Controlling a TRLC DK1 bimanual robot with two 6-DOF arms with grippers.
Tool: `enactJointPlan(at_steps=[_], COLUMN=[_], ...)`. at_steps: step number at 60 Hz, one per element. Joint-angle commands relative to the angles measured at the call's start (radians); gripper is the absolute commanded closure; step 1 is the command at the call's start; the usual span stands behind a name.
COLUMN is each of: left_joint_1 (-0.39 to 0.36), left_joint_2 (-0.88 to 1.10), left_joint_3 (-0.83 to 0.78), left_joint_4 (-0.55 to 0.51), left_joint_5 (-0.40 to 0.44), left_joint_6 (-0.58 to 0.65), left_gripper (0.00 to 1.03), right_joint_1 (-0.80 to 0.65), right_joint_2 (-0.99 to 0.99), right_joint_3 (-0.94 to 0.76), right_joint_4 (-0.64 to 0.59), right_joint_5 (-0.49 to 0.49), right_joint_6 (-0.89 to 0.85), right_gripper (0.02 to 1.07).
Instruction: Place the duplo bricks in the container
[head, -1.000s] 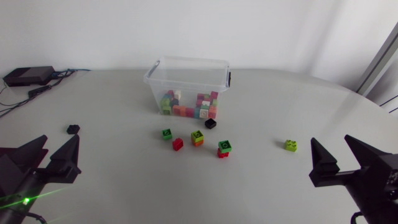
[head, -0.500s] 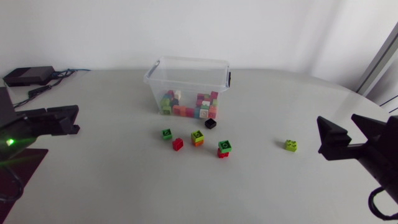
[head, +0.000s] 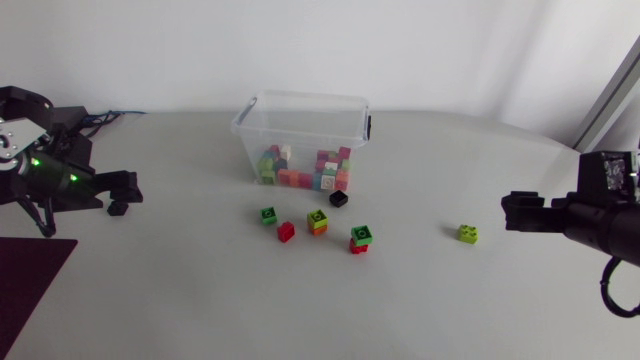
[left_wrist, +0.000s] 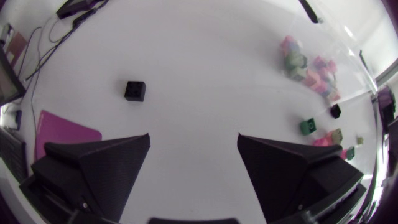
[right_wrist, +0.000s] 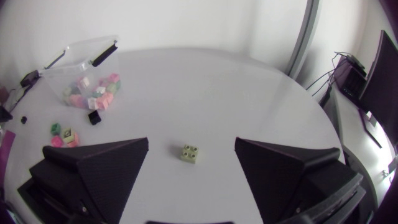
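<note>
Left gripper (head: 126, 190), fingers apart, is arriving at the black brick (head: 119, 210), middle left; right gripper (head: 514, 212), equally apart, is approaching the lime brick (head: 467, 233) for picking.

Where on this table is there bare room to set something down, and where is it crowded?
Bare: the stretch between the lone black brick and the green brick; between the red-green stack and the lime brick. Crowded: right before the container, where loose bricks cluster.
</note>
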Motion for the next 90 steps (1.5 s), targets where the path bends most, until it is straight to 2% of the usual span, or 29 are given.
enactJointPlan(at_steps=[1,8,15,26,41,48,67,90], left_joint_1=[0.041,0.086,0.109,0.111,0.121,0.138,0.157,0.166], left_joint_2=[0.113,0.252,0.369,0.495,0.622,0.677,0.726,0.746], left_joint_3=[0.092,0.191,0.304,0.427,0.536,0.593,0.629,0.634], left_joint_4=[-0.026,-0.035,-0.089,-0.116,-0.115,-0.129,-0.150,-0.173], left_joint_5=[0.009,0.008,0.000,-0.049,-0.098,-0.098,-0.072,-0.046], left_joint_6=[0.139,0.168,0.208,0.237,0.236,0.228,0.232,0.263], left_gripper=[0.06,0.06,0.05,0.06,0.11,0.17,0.38,0.52], right_joint_1=[-0.005,-0.004,-0.004,0.001,-0.008,-0.023,-0.047,-0.057], right_joint_2=[0.004,0.016,0.052,0.058,0.073,0.139,0.150,0.144], right_joint_3=[0.020,0.024,0.027,0.013,-0.012,0.010,0.014,0.011], right_joint_4=[-0.020,-0.022,-0.034,-0.050,-0.005,0.003,-0.004,-0.017], right_joint_5=[-0.013,-0.027,-0.028,-0.030,-0.062,-0.062,-0.061,-0.061], right_joint_6=[0.012,0.011,0.002,-0.069,-0.118,-0.115,-0.121,-0.138], right_gripper=[0.07,0.07,0.07,0.07,0.07,0.07,0.07,0.07])
